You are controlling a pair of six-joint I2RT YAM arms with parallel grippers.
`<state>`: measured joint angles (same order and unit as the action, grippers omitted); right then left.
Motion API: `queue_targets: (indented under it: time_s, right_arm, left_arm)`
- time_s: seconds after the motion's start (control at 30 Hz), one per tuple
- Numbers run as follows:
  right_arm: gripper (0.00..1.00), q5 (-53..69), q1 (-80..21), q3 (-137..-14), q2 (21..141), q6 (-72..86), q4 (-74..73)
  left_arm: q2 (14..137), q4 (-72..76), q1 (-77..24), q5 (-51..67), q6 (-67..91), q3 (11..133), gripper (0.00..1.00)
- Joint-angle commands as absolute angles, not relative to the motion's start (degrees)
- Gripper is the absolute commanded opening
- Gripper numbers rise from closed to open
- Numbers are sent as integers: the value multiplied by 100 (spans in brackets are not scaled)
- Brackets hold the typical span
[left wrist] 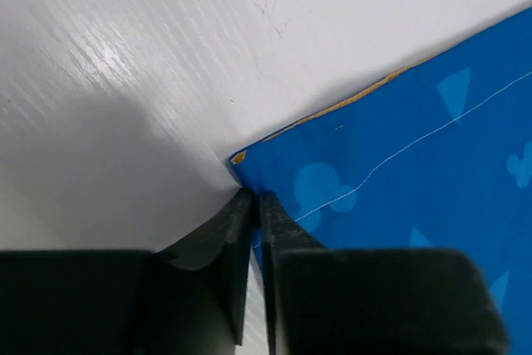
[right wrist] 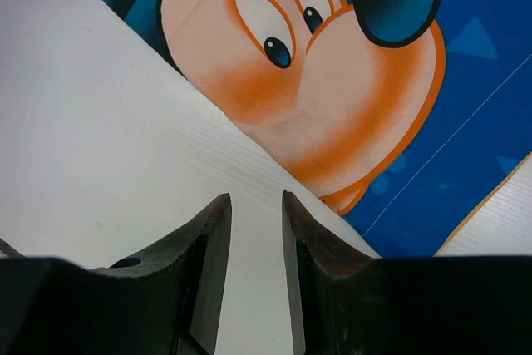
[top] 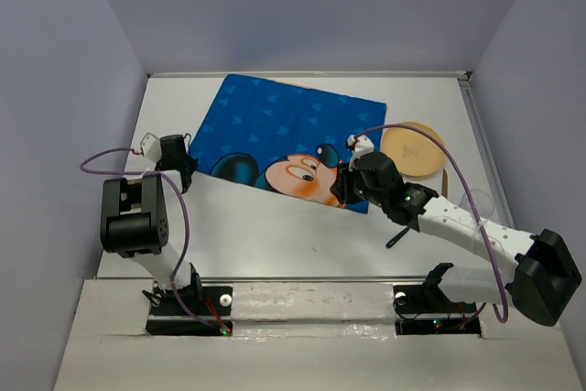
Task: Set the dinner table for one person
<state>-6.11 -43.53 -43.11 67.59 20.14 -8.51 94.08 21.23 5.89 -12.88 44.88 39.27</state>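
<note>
The white dinner table (top: 275,235) carries a blue Mickey Mouse placemat (top: 293,139) that lies askew across its far half. My left gripper (top: 188,174) is at the placemat's left corner. In the left wrist view it (left wrist: 255,199) is shut on the edge of the blue cloth (left wrist: 399,172), just below the corner. My right gripper (top: 341,191) is at the placemat's near edge by Mickey's face. In the right wrist view it (right wrist: 255,197) is open and empty over bare table (right wrist: 83,122), just short of the cloth edge (right wrist: 316,122).
A round tan plate (top: 412,149) sits on the table right of the placemat, behind my right arm. A thin dark utensil (top: 396,240) lies under the right forearm. A faint clear object (top: 482,203) is near the right edge. Walls enclose the table.
</note>
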Motion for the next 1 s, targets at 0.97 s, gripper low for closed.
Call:
queue_targets:
  time_s: [0.97]
  right_arm:
    - [51,-2049,-3017,-3850,7197,3559,-1116]
  left_arm:
    - [4914,905,580,-738,4219,1503,0]
